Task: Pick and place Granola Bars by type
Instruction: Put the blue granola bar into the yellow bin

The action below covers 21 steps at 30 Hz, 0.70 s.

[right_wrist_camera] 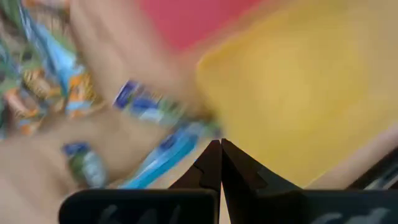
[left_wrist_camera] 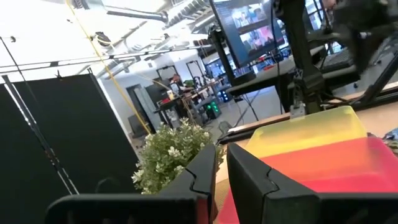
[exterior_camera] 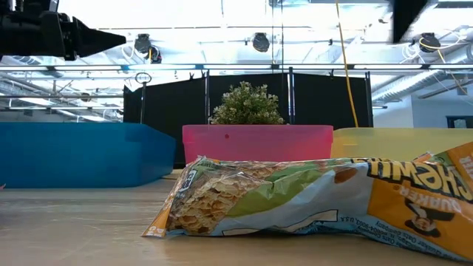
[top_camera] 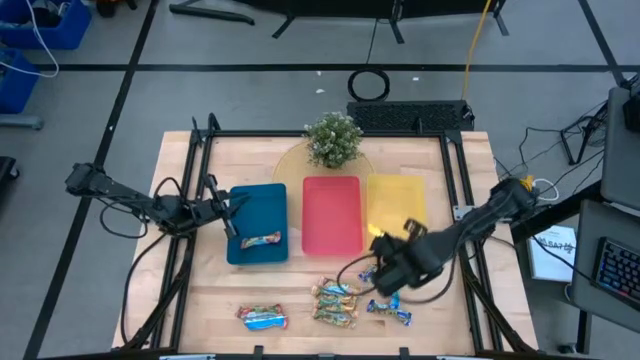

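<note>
My right gripper [top_camera: 383, 272] hovers low over the table in front of the yellow tray [top_camera: 396, 200], fingers shut [right_wrist_camera: 219, 146], beside a blue bar [right_wrist_camera: 163, 152] and a blue-and-orange bar [right_wrist_camera: 144, 102]. More bars lie on the near table: blue-and-orange [top_camera: 262, 318], about four tan-and-teal [top_camera: 335, 292] [top_camera: 334, 315] and a shiny blue one [top_camera: 389, 311]. One blue-and-orange bar [top_camera: 261, 240] lies flat in the blue tray [top_camera: 255, 205]. My left gripper [top_camera: 228, 212] hangs above that tray's left edge with a narrow gap between its fingers [left_wrist_camera: 221, 167], holding nothing. My right gripper's shut fingertips hover above one end of the blue bar [right_wrist_camera: 198, 135], coming from above and slanting down. They do not touch or pinch it. The bar lies on the table.
The red tray [top_camera: 331, 213] sits between the blue and yellow trays. A potted plant [top_camera: 333, 140] stands behind the trays. In the low view a tan bar [exterior_camera: 295, 199] lies close in front. Black frame rails [top_camera: 196, 200] run along both table sides.
</note>
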Tool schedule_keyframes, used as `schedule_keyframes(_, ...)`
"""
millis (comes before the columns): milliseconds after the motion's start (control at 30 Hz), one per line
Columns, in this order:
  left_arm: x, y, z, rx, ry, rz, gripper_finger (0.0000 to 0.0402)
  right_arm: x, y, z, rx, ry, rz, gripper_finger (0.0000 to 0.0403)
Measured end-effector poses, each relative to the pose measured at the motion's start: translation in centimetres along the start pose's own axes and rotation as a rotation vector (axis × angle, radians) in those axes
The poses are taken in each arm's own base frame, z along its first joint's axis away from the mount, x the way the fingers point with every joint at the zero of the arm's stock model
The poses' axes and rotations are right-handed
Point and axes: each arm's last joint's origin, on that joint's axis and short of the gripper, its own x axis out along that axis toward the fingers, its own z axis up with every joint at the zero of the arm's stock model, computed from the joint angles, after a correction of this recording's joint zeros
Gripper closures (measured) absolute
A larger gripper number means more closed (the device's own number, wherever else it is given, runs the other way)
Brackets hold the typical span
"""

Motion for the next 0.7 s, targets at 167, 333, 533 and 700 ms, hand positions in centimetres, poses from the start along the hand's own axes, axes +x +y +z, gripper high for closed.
schedule_keyframes(167,0.0,0.0,0.0,0.005,-0.001,0.001,0.0353,1.9,3.8,-1.2,0.078,0.047,0.098,0.0369)
schedule_keyframes(333,0.0,0.0,0.1,0.014,-0.006,0.003,0.0353,3.4,5.2,-1.8,0.146,0.034,0.116,0.0277)
schedule_keyframes(533,0.0,0.0,0.0,0.018,-0.001,0.0,0.0353,5.5,4.6,-2.9,0.31,0.094,0.03,0.0165)
schedule_keyframes(700,0.0,0.0,0.0,0.018,0.001,-0.001,0.0353,7.8,4.3,-4.0,0.358,0.197,0.004,0.012)
